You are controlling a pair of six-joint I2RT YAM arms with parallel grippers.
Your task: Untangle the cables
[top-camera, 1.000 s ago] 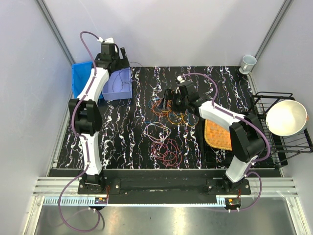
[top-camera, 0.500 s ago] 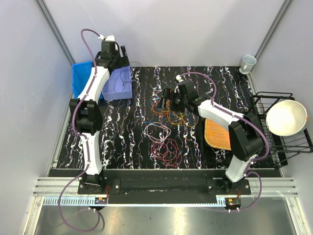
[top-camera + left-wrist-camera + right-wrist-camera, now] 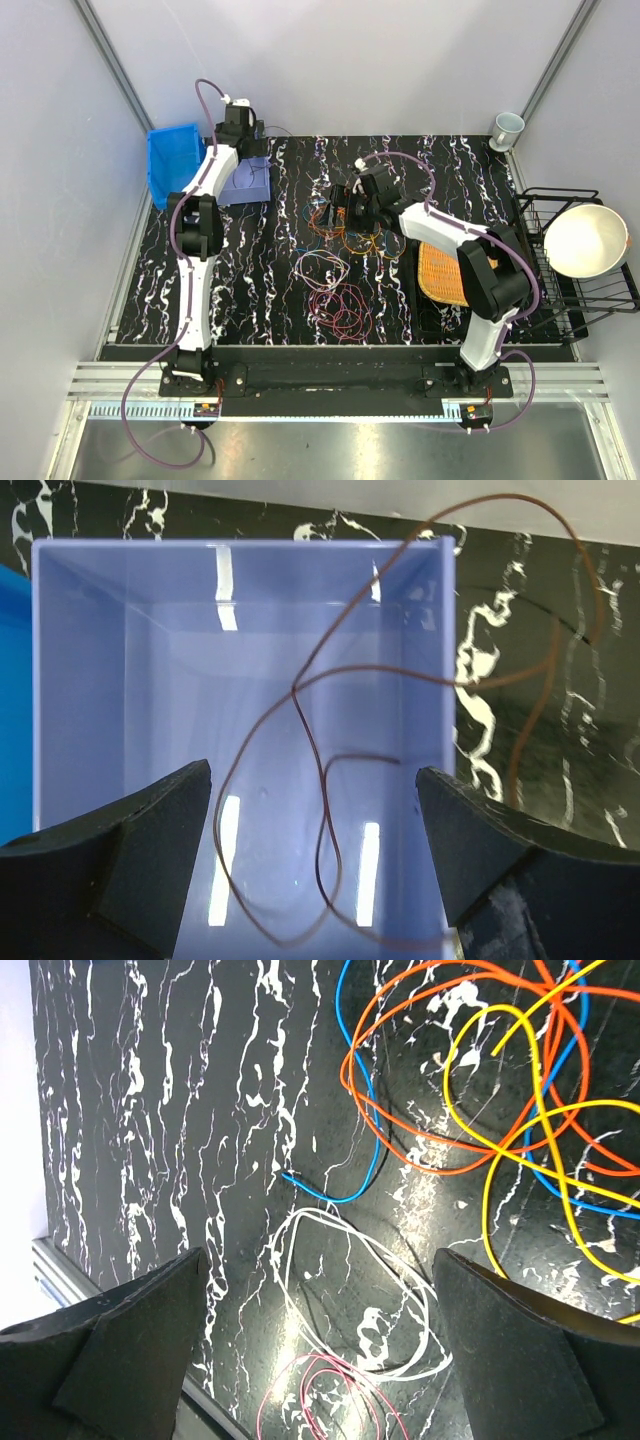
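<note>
In the top view a tangle of orange, yellow and blue cables (image 3: 338,222) lies mid-table, with a whitish loop (image 3: 320,268) and magenta-red loops (image 3: 340,310) nearer the arms. My right gripper (image 3: 345,205) hovers open over the tangle. Its wrist view shows the orange cable (image 3: 455,1172), yellow cable (image 3: 487,1200), blue cable (image 3: 345,1200), white loop (image 3: 277,1250) and pink-red loop (image 3: 315,1357) below the spread gripper (image 3: 320,1260). My left gripper (image 3: 312,780) is open above a lavender bin (image 3: 100,680). A thin brown cable (image 3: 297,690) lies in the bin and drapes over its right wall.
A blue bin (image 3: 168,165) stands left of the lavender bin (image 3: 240,190). An orange woven mat (image 3: 445,275) lies at the right. Beyond it a black wire rack (image 3: 590,290) holds a white bowl (image 3: 585,240). A cup (image 3: 507,128) stands at the back right corner.
The left arm has moved down, bringing its gripper lower over the lavender bin with its jaws slightly narrower. The right gripper has barely moved over the tangle.
</note>
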